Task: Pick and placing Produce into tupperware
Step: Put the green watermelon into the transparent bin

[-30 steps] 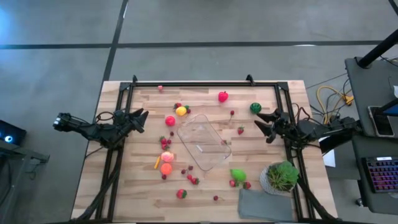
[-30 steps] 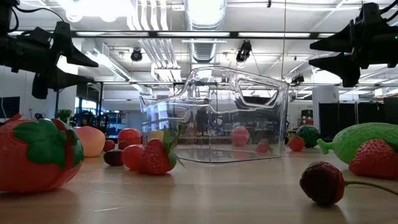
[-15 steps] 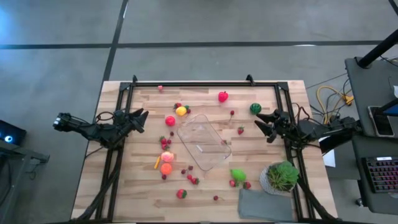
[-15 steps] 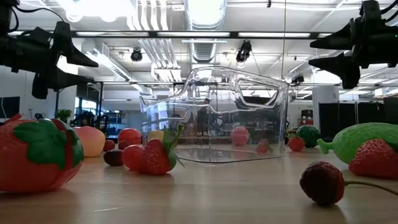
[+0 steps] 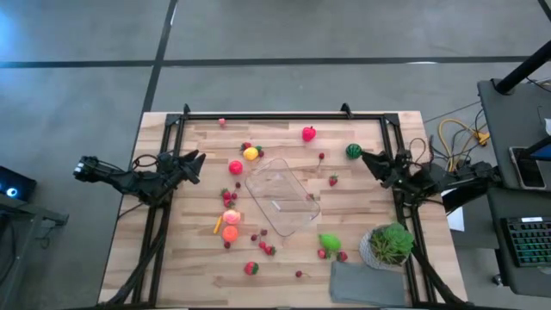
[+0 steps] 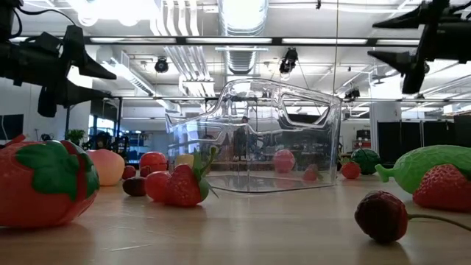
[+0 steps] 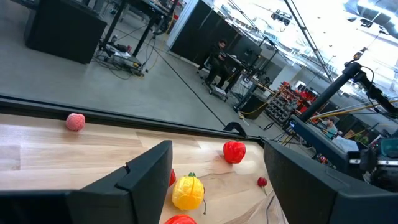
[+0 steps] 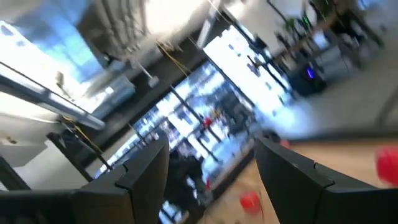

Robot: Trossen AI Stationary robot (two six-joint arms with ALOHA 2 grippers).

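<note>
The clear rectangular plastic tupperware point(image 5: 283, 196) stands empty in the middle of the wooden table point(image 5: 198, 258). The small toy fruits and vegetables point(image 5: 230, 218) lie scattered around it. The left gripper point(image 5: 195, 164) hovers at the left side, fingers spread and empty. The right gripper point(image 5: 368, 158) hovers at the right side near a dark green round fruit point(image 5: 353, 150), fingers also spread.

Overhead, table-level, two wrist cams; right blurry, maybe tilted.
</note>
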